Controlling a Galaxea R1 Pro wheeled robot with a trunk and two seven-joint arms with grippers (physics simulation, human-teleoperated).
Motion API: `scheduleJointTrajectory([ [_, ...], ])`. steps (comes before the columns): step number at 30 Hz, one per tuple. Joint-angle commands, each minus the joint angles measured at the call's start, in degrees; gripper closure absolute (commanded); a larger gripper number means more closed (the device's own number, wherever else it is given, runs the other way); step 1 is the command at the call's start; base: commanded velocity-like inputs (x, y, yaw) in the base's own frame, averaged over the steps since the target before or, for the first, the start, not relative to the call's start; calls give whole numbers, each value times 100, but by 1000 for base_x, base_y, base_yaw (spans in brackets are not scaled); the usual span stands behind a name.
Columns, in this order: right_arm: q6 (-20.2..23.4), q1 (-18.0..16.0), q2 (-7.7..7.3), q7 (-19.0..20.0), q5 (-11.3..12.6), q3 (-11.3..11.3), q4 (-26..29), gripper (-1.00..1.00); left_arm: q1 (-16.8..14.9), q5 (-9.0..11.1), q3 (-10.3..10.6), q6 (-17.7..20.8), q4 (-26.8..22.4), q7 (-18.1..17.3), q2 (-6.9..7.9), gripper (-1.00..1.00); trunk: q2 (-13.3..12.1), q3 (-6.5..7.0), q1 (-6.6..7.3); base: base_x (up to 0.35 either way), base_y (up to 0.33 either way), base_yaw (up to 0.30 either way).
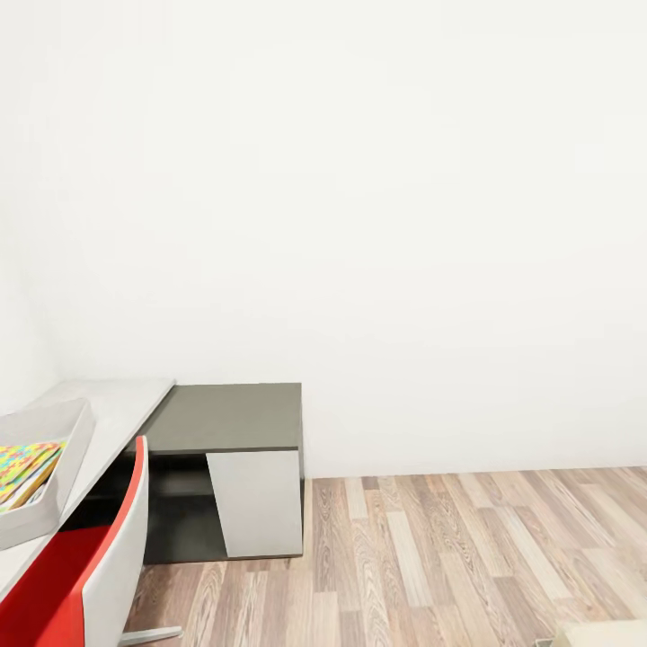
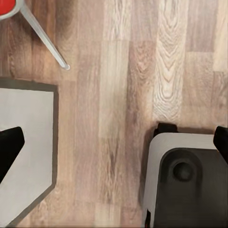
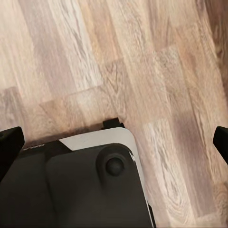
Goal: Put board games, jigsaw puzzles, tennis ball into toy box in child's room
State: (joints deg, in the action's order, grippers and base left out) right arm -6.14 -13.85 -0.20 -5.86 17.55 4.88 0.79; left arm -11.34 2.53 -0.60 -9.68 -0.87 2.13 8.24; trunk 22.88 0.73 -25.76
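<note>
The toy box (image 1: 54, 467) on the worktop (image 1: 117, 404) holds a jigsaw puzzle (image 1: 25, 467); the left claw (image 2: 114, 142) and right claw (image 3: 114, 137) hang wide open and empty, so other toys probably remain.

Off to my left, the toy box (image 1: 49, 467) sits on the counter (image 1: 117, 404), a light grey shallow bin with sloping sides and a thick rim, cut off by the left edge of my head view. Inside it lies a jigsaw puzzle (image 1: 27, 467), a flat sheet of interlocking yellow, cyan, pink and orange pieces, tilted against the box's wall. The counter has a pale grey top that runs to the far wall; a lower dark grey section (image 1: 229, 418) adjoins it on the right.
</note>
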Motion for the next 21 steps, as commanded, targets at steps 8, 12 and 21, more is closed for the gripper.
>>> scheduleJointTrajectory([
  [8, -63, 297, 12, -4, 11, 50, -32, -100, 303, 12, -1, -90, 14, 16, 4, -100, 4, -12, -2, 0, 0, 0],
  [12, -43, 366, 13, -3, 5, 55, -34, -100, 350, 11, -1, -85, 16, 15, -8, -100, 4, -41, -2, 0, 0, 0],
  [21, -36, 398, -30, -4, -10, 60, -35, -100, 434, 11, 7, -71, 17, 20, -77, -100, 4, -123, -2, 0, 0, -23],
])
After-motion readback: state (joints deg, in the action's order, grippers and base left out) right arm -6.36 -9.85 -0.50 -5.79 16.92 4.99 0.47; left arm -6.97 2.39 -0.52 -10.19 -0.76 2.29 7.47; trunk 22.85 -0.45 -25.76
